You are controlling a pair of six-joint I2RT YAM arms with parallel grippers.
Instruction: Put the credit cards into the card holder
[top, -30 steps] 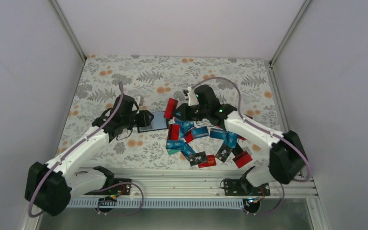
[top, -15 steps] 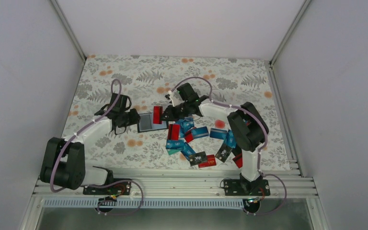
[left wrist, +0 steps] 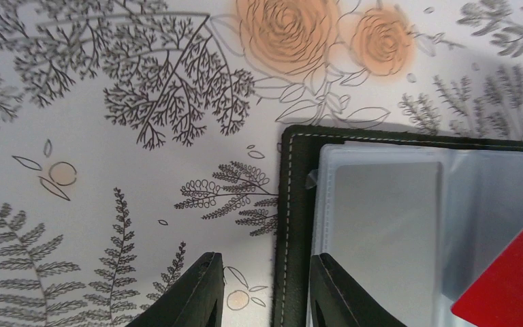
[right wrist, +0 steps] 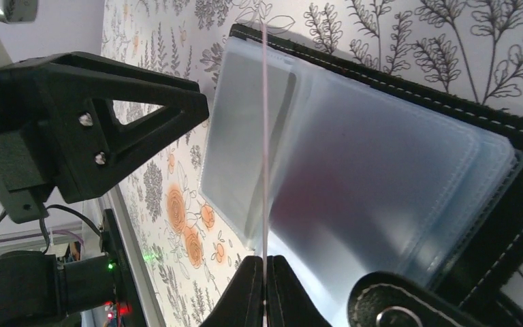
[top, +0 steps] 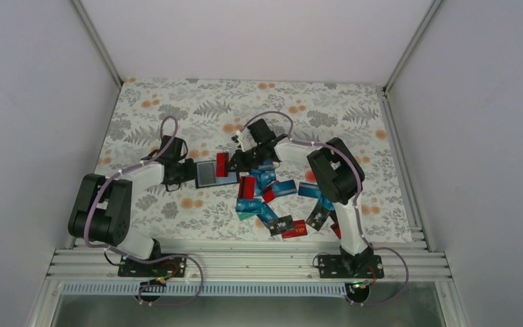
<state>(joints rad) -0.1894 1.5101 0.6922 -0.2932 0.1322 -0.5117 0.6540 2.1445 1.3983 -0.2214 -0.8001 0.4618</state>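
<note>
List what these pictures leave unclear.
- Print on the red card: edge-on in right wrist view; left wrist view crops it to a corner.
- Whether its tip is inside a card holder sleeve: cloudy plastic, right wrist view.
- Left tool touching the holder: left wrist view's bottom edge crops its fingers.

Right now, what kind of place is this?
Probably a robot test booth: white walls, two white-and-black robot arms bolted to a metal rail, and colourful plastic cards scattered on a flower-print tablecloth.

card holder [left wrist: 293, 204] cropped at right edge, red card [left wrist: 511, 279] corner only
</note>
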